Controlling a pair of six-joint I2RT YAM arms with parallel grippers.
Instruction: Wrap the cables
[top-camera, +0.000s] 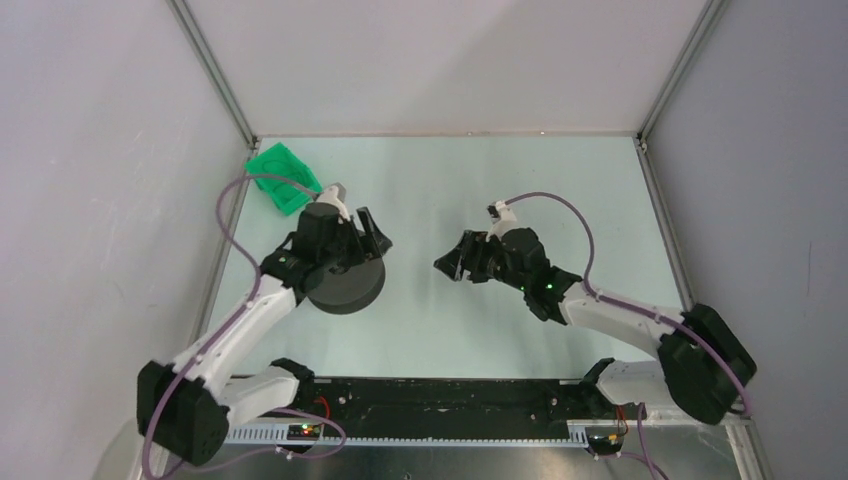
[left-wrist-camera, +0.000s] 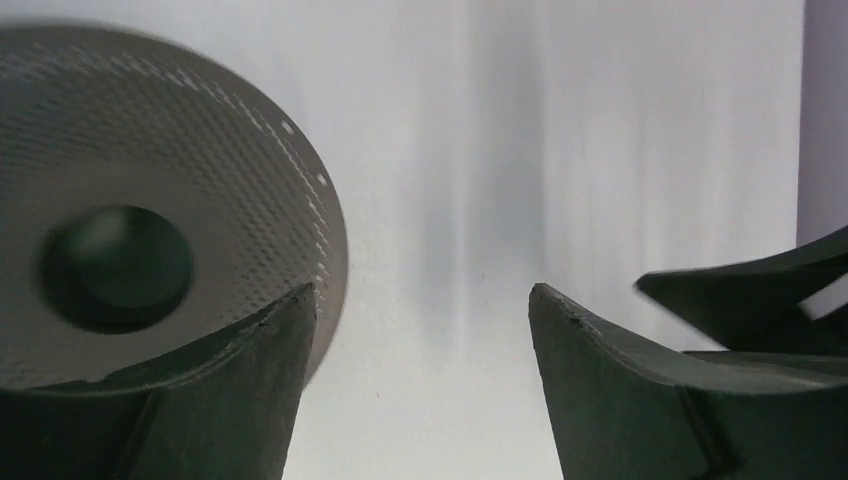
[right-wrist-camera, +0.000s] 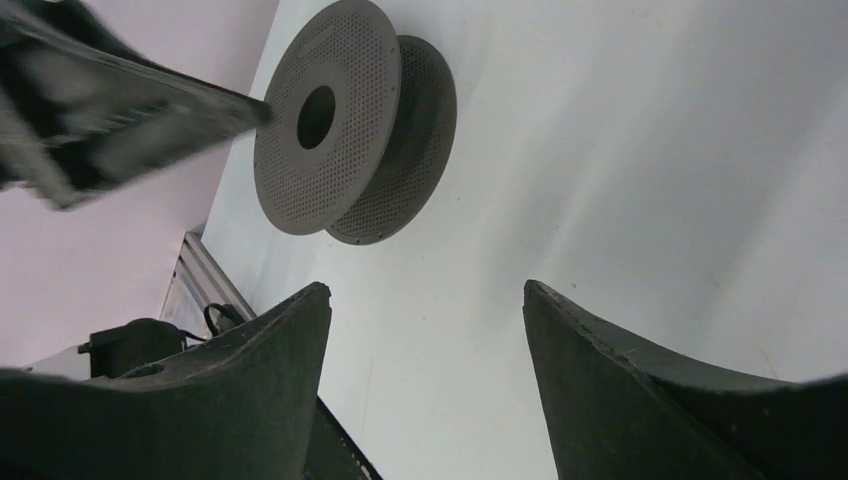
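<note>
Right now left jaws and right jaws both gape wide, gripping nothing; perforated spool (top-camera: 350, 296) sits on tabletop (top-camera: 450, 180) under left arm (top-camera: 250, 320), apart from right jaws.

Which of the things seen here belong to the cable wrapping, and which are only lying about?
For the job: spool; left gripper and right gripper, both open. A thin looped cable shows in the green tray.
Lying about: green tray at the far left corner, probably.

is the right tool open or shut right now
Open. In the right wrist view the right tool has its fingers wide apart, with only bare table between them and nothing gripped.
</note>
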